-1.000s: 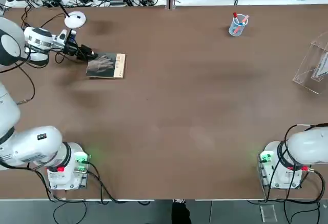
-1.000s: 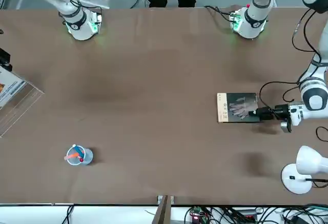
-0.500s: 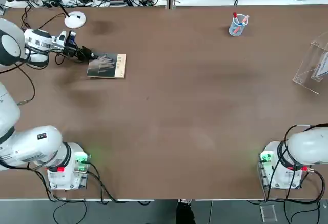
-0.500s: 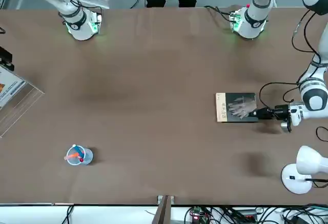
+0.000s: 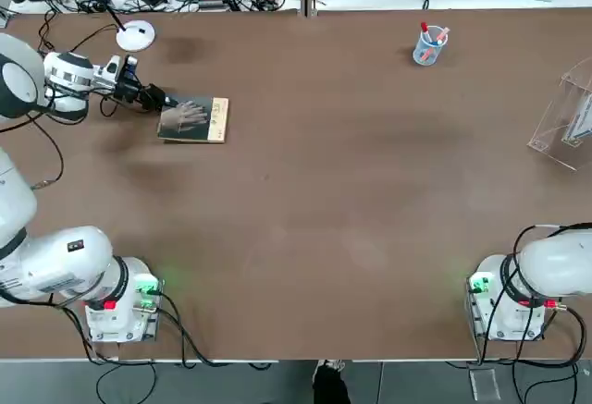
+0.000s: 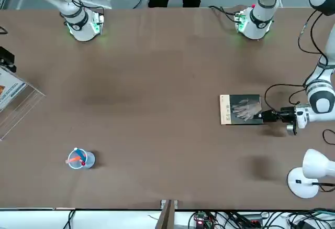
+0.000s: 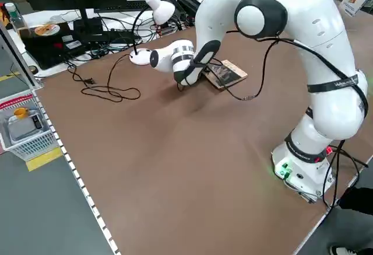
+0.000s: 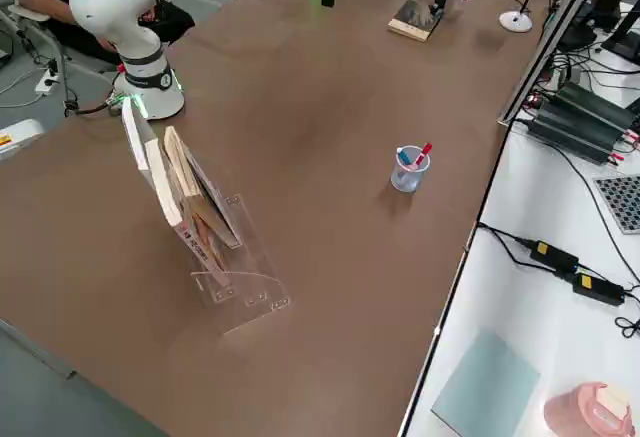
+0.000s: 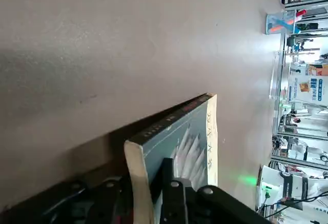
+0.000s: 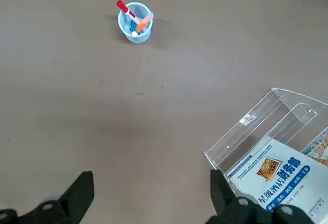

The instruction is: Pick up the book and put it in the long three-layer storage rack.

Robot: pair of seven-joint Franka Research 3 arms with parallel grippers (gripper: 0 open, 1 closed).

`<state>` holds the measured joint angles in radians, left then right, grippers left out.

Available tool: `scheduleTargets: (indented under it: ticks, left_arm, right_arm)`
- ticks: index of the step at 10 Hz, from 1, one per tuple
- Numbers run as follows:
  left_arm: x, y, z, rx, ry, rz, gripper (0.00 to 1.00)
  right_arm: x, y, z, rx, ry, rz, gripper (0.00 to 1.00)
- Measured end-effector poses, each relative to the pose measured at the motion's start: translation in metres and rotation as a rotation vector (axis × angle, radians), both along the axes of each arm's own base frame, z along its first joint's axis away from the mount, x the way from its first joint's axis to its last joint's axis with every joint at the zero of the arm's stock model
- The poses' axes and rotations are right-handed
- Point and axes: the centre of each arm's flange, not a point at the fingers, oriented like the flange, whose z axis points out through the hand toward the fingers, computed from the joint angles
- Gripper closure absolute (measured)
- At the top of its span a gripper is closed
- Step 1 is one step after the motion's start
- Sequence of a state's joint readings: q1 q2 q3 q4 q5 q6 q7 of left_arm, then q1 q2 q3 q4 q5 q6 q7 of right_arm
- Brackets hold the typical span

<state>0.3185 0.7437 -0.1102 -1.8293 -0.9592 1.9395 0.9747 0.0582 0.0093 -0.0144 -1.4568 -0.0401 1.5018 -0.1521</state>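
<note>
Book (image 5: pixel 192 119) edge pinched by left tool (image 5: pixel 165 101), bare table (image 5: pixel 351 201) alongside

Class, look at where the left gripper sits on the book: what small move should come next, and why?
Probably a short lift straight up. The left gripper has its jaws shut on the edge of the book, which lies on the table, and the long three-layer storage rack stands far across at the opposite side. The book likely must clear the surface first.

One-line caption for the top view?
Left gripper shut on the book's edge; clear rack waits across the table.
</note>
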Motion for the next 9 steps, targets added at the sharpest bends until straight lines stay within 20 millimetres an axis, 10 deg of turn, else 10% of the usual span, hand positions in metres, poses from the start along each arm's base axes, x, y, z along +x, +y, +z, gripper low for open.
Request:
scheduleTargets:
  ticks: [9]
  left_arm:
    - [0.037, -0.007, 0.055, -0.108, 0.033, -0.042, 0.96]
  right_arm:
    - [0.006, 0.0, 0.005, 0.003, -0.056, 0.001, 0.0]
